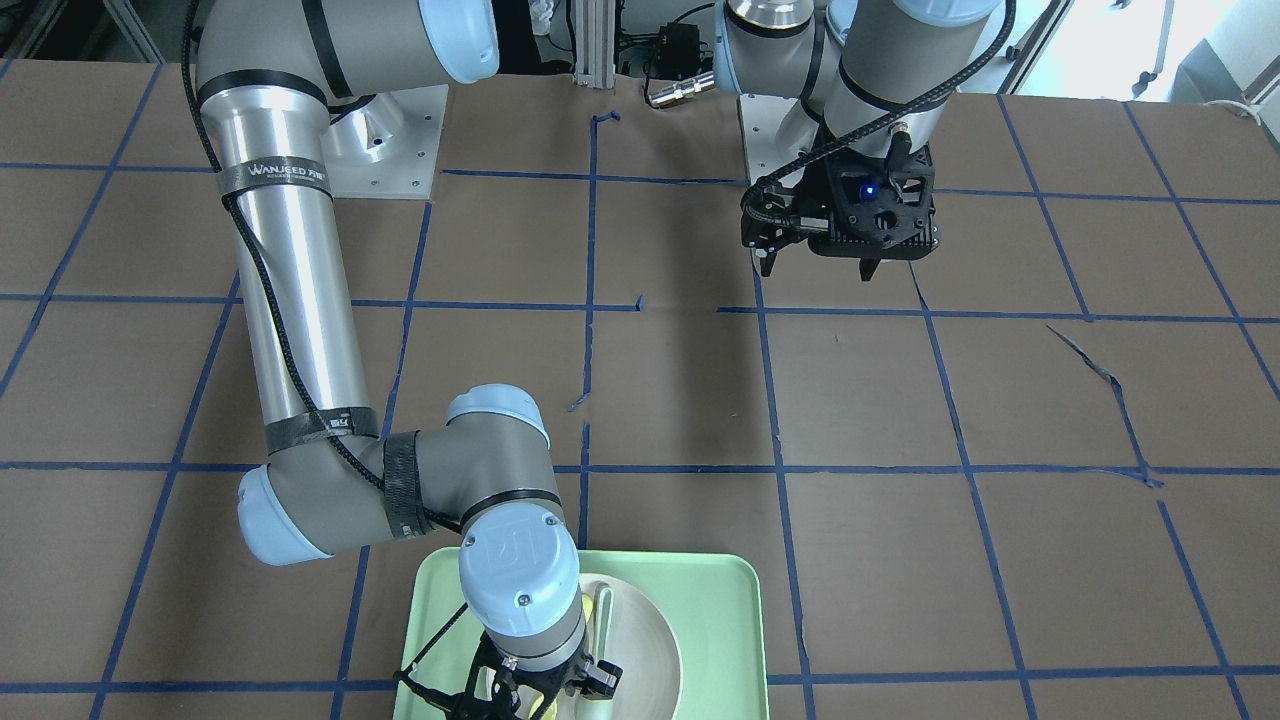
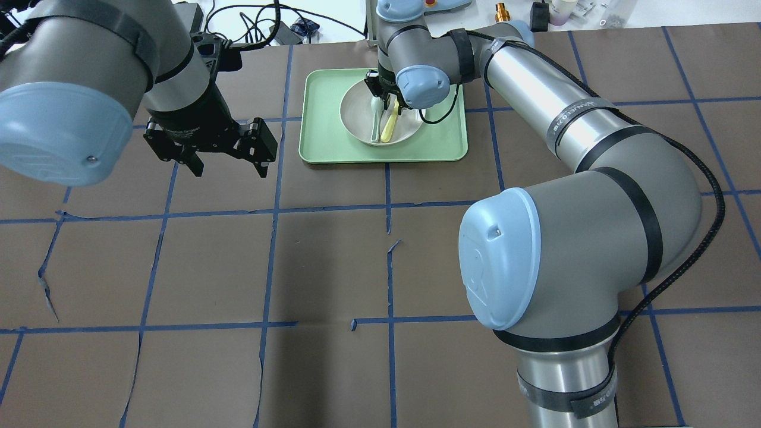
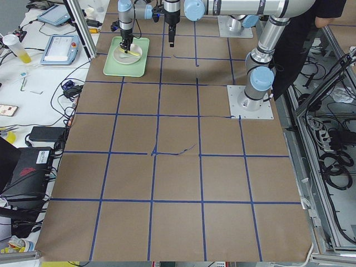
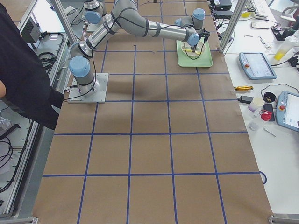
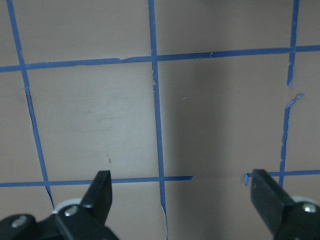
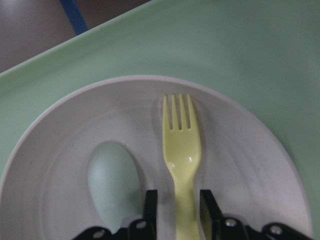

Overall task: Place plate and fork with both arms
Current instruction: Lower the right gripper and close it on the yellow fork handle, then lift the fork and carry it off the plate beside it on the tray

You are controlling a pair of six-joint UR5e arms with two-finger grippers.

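Observation:
The off-white plate sits in the mint-green tray at the far middle of the table. The pale-yellow fork lies in the plate, tines away from my gripper in the right wrist view. My right gripper is down in the plate with its fingers drawn in narrowly on either side of the fork's handle; the fork still lies flat. My left gripper hangs open and empty above bare table, left of the tray; it also shows in the left wrist view.
A grey-green spoon lies in the plate right beside the fork, parallel to it. The tray's raised rim surrounds the plate. The brown table cover has blue tape grid lines and a few tears.

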